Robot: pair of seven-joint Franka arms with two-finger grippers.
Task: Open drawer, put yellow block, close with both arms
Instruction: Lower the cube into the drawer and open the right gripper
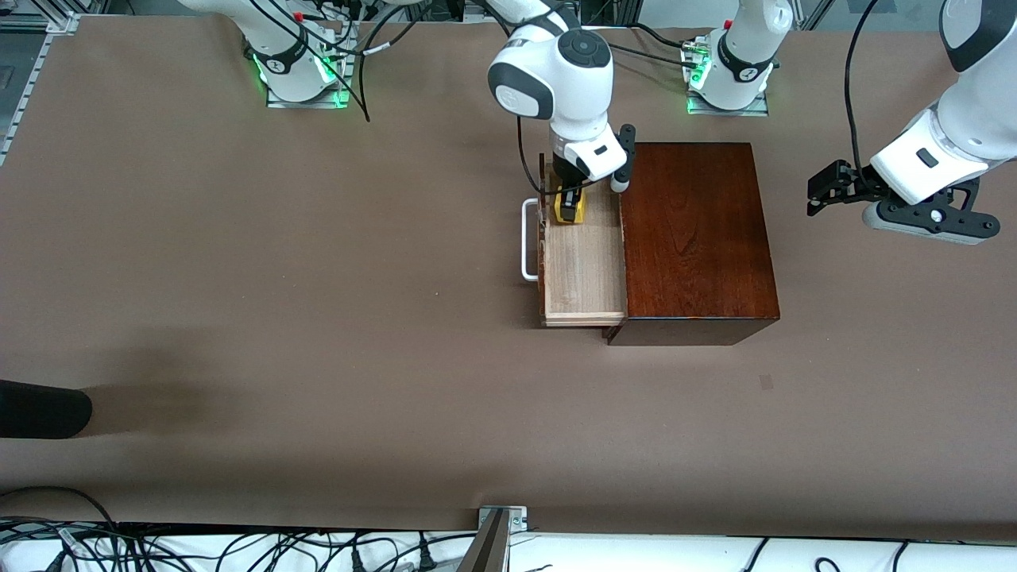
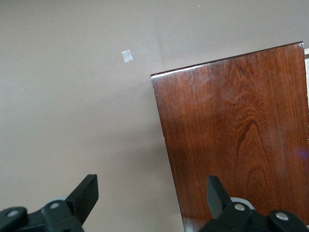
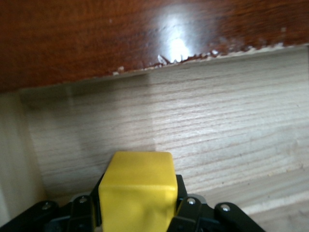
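Brown tabletop (image 1: 318,318) carries the dark box (image 1: 695,238) with its drawer (image 1: 584,270) pulled out toward the right arm's end. Over the drawer's end farthest from the front camera, the right gripper (image 1: 569,202) clamps the yellow block (image 3: 137,191). Off the box's other end, toward the left arm's end of the table, the left gripper (image 2: 149,191) waits above the table, fingers spread wide.

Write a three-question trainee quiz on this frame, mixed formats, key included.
1. True or false: the drawer is pulled out of the wooden box.
2. What does the right gripper hold? A) the yellow block B) the drawer's handle C) nothing
3. Fill in: the left gripper, jaws open, hangs over the bare ____ at the left arm's end.

Key: 1 true; 2 A, held above the drawer's tray; 3 table.
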